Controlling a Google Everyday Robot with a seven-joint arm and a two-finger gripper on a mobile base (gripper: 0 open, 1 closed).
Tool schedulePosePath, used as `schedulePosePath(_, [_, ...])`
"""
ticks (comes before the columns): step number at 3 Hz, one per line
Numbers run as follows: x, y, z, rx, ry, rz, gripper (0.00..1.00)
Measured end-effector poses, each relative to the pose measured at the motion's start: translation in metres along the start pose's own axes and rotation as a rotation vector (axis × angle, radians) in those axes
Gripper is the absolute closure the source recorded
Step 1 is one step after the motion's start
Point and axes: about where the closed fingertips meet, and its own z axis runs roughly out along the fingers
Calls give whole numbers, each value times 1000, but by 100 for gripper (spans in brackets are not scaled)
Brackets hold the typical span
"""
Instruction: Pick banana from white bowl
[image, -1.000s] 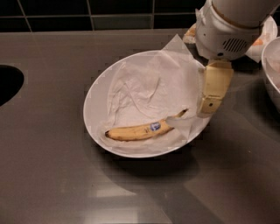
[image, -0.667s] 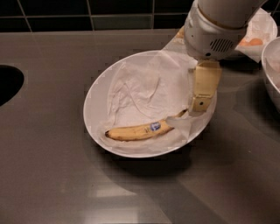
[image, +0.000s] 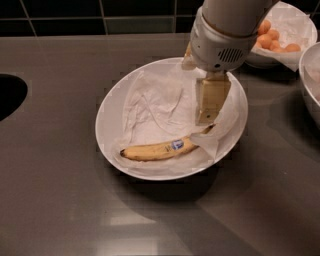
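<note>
The banana (image: 159, 149) is yellow with brown blemishes and a small blue-white sticker. It lies along the near side of the large white bowl (image: 107, 117), which is lined with crumpled white paper. My gripper (image: 209, 109) hangs over the right half of the bowl, its cream tip just above the banana's right end, and it holds nothing.
A smaller white bowl with small orange fruits (image: 274, 41) stands at the back right. Another bowl's rim (image: 307, 80) shows at the right edge. A dark sink opening (image: 9, 95) is at the left. A dark tiled wall runs along the back.
My gripper has moved left, from over the bowl's right rim to above the banana's right end. The banana has not moved.
</note>
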Motion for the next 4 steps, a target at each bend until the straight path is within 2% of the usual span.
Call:
schedulePosePath(1, [-7,-3,10,-15,1,-19,33])
schedulePosePath(3, [-12,-5,20,-35,1,-30,40])
schedulePosePath(4, [-19,4,30,-61,6,-47,43])
